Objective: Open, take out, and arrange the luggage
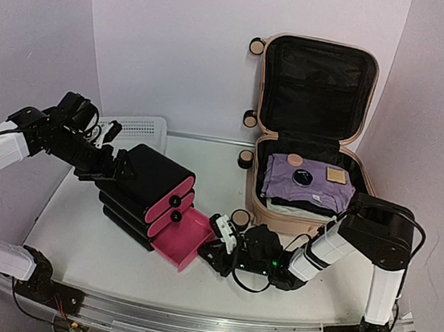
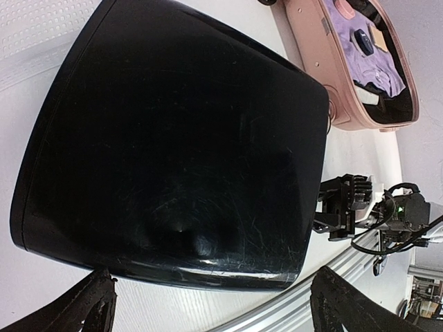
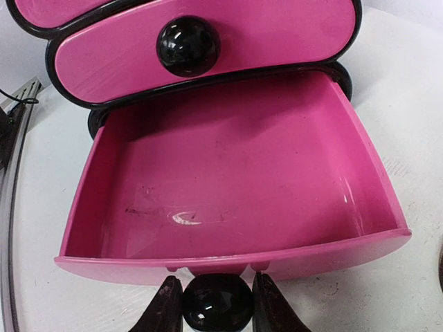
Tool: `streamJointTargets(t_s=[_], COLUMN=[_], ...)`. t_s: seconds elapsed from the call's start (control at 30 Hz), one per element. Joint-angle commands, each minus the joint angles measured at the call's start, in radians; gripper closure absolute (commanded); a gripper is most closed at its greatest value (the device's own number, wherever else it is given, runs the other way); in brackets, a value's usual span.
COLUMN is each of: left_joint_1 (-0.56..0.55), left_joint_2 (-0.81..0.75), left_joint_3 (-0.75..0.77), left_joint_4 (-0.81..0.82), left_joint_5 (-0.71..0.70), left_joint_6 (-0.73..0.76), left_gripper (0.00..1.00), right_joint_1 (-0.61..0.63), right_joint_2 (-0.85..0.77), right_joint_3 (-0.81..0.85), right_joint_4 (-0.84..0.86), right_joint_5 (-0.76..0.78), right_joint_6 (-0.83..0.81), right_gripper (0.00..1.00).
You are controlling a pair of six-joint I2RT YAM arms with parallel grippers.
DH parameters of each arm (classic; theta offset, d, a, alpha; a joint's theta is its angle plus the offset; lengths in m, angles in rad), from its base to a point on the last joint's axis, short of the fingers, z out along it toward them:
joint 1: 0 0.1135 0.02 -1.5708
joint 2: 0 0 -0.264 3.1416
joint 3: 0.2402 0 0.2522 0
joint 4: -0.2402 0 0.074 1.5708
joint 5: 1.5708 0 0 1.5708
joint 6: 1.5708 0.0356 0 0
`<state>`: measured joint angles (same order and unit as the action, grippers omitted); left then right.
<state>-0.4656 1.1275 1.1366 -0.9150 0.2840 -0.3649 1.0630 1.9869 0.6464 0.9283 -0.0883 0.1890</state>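
Pink drawer (image 3: 228,180): pull straight out from the black box (image 1: 152,175), right gripper (image 3: 217,315) opening around its knob (image 3: 208,297); brace behind the box with left gripper (image 1: 117,163), jaws spread wide; luggage (image 1: 317,84) open, right of the box

The knob (image 3: 216,304) in the right gripper (image 3: 214,280) is cut off below. Ahead of the left gripper (image 2: 214,277), the black box (image 2: 173,138) hides its own front.

Bright, even light overhead; soft shadows on the white tabletop (image 1: 76,229), glare on the glossy black plastic drawer box (image 2: 180,138), wrist views bending at edges.
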Motion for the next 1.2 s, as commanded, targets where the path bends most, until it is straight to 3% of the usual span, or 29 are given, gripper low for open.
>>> streamJointTargets(t_s=[0.0, 0.13, 0.3, 0.47, 0.57, 0.67, 0.8, 1.0, 1.17], left_joint_1=[-0.001, -0.001, -0.001, -0.001, -0.001, -0.001, -0.001, -0.001, 0.000], left_joint_2=[0.000, -0.002, 0.007, 0.031, 0.049, 0.054, 0.030, -0.020, -0.053], left_joint_3=[0.038, 0.035, 0.035, 0.053, 0.065, 0.072, 0.060, 0.029, 0.009], left_joint_4=[0.034, 0.034, 0.034, 0.034, 0.037, 0.041, 0.042, 0.045, 0.044], left_joint_5=[-0.006, -0.012, -0.019, -0.019, -0.012, 0.000, 0.006, 0.002, 0.006], left_joint_6=[0.018, 0.021, 0.030, 0.041, 0.042, 0.036, 0.027, 0.017, 0.006], left_gripper=[0.02, 0.02, 0.02, 0.02, 0.02, 0.02, 0.02, 0.02, 0.02], right_joint_1=[0.013, 0.012, 0.013, 0.012, -0.061, -0.321, -0.577, -0.741, -0.765], right_joint_2=[-0.079, -0.168, -0.408, -0.650, -0.699, -0.662, -0.500, -0.238, -0.098], right_joint_3=[-0.014, -0.038, -0.071, -0.014, 0.073, 0.271, 0.551, 0.855, 1.032], right_joint_4=[-0.021, -0.136, -0.453, -0.782, -0.903, -1.248, -1.540, -1.757, -1.841], right_joint_5=[0.031, 0.086, 0.225, 0.445, 0.666, 0.522, 0.281, 0.033, 0.059], right_joint_6=[0.000, -0.014, -0.160, -0.350, -0.307, -0.044, 0.110, 0.135, 0.077], right_gripper=[0.62, 0.30, 0.02, 0.02, 0.02, 0.02, 0.02, 0.02, 0.02])
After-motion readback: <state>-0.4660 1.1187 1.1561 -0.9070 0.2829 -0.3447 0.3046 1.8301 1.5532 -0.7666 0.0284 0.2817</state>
